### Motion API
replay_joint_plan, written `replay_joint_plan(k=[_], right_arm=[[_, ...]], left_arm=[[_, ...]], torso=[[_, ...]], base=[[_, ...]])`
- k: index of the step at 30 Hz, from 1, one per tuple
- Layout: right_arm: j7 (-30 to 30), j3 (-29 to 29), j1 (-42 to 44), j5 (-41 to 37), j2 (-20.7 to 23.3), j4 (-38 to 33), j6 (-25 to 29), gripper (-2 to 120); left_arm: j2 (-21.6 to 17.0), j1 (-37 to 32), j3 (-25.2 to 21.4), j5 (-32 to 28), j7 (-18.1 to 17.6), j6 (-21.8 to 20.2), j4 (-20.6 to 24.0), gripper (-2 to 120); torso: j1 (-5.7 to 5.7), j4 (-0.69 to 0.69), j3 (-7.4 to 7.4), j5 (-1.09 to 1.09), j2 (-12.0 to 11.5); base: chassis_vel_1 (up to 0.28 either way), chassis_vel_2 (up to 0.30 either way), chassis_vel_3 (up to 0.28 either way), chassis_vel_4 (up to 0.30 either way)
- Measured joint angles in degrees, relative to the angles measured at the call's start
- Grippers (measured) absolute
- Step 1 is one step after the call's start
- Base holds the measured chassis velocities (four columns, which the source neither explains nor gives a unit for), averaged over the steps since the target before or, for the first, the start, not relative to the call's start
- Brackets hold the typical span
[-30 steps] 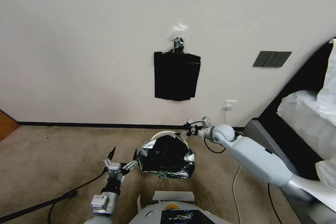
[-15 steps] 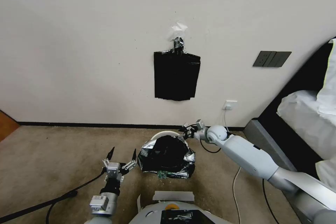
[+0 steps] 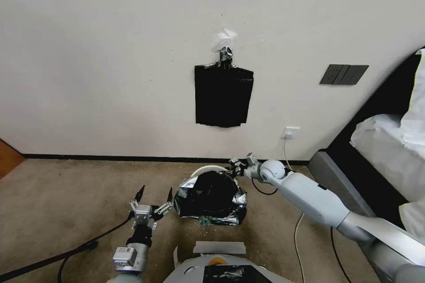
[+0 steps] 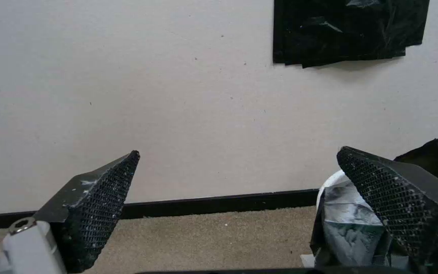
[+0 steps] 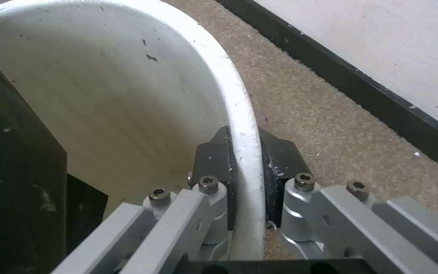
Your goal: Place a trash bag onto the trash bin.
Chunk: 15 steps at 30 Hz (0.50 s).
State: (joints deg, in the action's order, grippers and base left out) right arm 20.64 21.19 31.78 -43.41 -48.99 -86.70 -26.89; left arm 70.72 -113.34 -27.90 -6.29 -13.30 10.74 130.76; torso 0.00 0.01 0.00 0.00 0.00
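Trash bag (image 3: 211, 194), black and crinkled, sits draped over the near part of the trash bin (image 3: 208, 169) on the carpet (image 3: 66, 194) below the sheaf of black bags (image 3: 223, 96) taped to the wall. The right gripper (image 3: 233, 167), shifted slightly left and lower than a second ago, pinches the bin's far-right rim, one finger (image 5: 214, 163) inside and one outside. The left gripper (image 3: 154, 197) hangs spread wide just left of the bag, open carpet beside it.

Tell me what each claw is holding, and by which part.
Right claw is clamped on the trash bin's rim, one finger inside, one outside. Left claw is open, holding nothing.
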Motion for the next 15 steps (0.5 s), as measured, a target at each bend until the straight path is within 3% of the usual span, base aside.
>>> replay_joint_plan(k=[4, 8, 9, 13, 14, 15], right_arm=[[-4.2, -2.0, 2.2, -2.6, 1.4, -3.4, -0.6, 7], [-14.8, -5.4, 5.4, -8.8, 3.7, -9.2, -2.4, 7], [-14.8, -5.4, 5.4, -8.8, 3.7, -9.2, -2.4, 7], [-29.1, -9.8, 11.2, -14.7, 3.7, -16.1, -1.7, 7], [-29.1, -9.8, 11.2, -14.7, 3.7, -16.1, -1.7, 7], [-33.2, -11.2, 13.2, -16.2, 3.2, -18.3, -1.8, 7]], left_arm=[[-0.1, 0.6, 0.1, -0.7, -0.7, -0.4, 0.3, 100], [-0.5, 1.6, 0.1, -1.9, -0.9, -1.3, 0.8, 100], [-0.5, 1.6, 0.1, -1.9, -0.9, -1.3, 0.8, 100], [-1.0, 2.6, 0.4, -2.2, -1.0, -1.7, 0.9, 100], [-1.0, 2.6, 0.4, -2.2, -1.0, -1.7, 0.9, 100], [-1.2, 2.8, 0.7, -2.2, -1.1, -1.8, 1.1, 100]], torso=[[0.00, -0.01, 0.00, -0.01, 0.0], [0.00, -0.03, 0.00, -0.02, 0.0], [0.00, -0.03, 0.00, -0.02, 0.0], [0.00, -0.01, 0.00, -0.02, 0.0], [0.00, -0.01, 0.00, -0.02, 0.0], [0.00, -0.01, 0.00, -0.01, 0.0]], base=[[0.000, 0.000, 0.000, 0.000], [0.000, 0.000, 0.000, 0.000], [0.000, 0.000, 0.000, 0.000], [0.000, 0.000, 0.000, 0.000], [0.000, 0.000, 0.000, 0.000], [0.000, 0.000, 0.000, 0.000]])
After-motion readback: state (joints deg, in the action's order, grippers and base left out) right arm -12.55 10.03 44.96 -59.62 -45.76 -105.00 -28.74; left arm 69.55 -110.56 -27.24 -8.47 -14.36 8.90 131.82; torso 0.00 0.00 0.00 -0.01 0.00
